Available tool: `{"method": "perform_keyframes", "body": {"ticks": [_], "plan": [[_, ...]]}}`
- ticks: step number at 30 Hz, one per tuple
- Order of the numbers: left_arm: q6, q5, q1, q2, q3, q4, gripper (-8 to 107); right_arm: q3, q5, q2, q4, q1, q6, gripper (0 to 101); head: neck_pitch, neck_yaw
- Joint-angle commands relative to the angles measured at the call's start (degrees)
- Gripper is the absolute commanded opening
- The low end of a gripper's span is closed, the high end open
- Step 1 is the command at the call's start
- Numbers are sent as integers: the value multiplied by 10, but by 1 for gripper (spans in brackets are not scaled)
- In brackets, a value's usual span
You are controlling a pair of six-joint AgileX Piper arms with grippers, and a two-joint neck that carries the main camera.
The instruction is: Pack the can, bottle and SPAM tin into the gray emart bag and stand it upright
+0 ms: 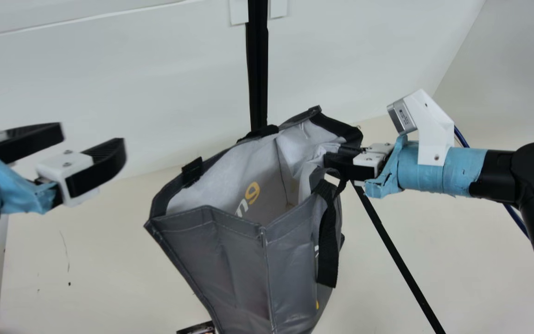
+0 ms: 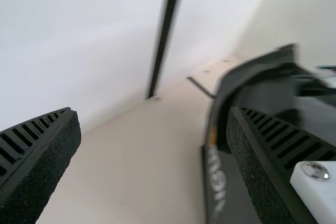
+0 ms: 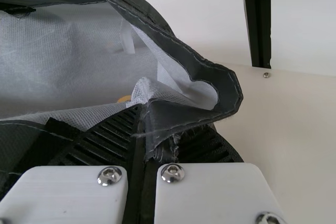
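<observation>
Evidently the right tool (image 1: pixel 335 158) has the firm job: its fingers are pressed together on a folded bit of the rim (image 3: pixel 181 116), with nothing but cloth between them. Over at the left of the frame, the left tool (image 1: pixel 93 138) stands wide, holding nothing, well apart from the cloth.

Next out comes the gray emart bag (image 1: pixel 239 260), in the middle of the frame and running off its lower edge, the mouth gaping toward the upper part. A black strap (image 1: pixel 328 246) hangs down its right side. I can't tell what lies deep inside, or how the base sits on the worktop (image 1: pixel 109 260). At the bottom edge, just left of the bag, pokes a small printed thing (image 1: pixel 197 329), too cut off to name.

To my eye, they're at the stage of getting the mouth open and steady. The next move probably wants the left tool to take the free side of the rim, or go down for an item, while the right keeps its pinch.
</observation>
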Motion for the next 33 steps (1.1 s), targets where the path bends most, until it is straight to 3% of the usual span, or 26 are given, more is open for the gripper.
{"method": "perform_keyframes", "body": {"ticks": [1, 7, 15, 16, 22, 33], "plan": [[-72, -31, -1, -10, 20, 157, 90, 0, 0, 0, 0, 0, 0, 0, -13, -1], [-188, -57, -2, -25, 67, 328, 90, 0, 0, 0, 0, 0, 0, 0, -13, -1], [-312, -53, -2, -30, 124, 481, 90, 0, 0, 0, 0, 0, 0, 0, -13, -1], [-271, -56, -1, -30, 113, 397, 90, 0, 0, 0, 0, 0, 0, 0, -13, -1], [-311, -53, -1, -30, 123, 479, 90, 0, 0, 0, 0, 0, 0, 0, -13, -1], [-311, -53, -1, -30, 123, 481, 90, 3, -1, -12, -5, 4, 12, 0, -13, -1]]}}
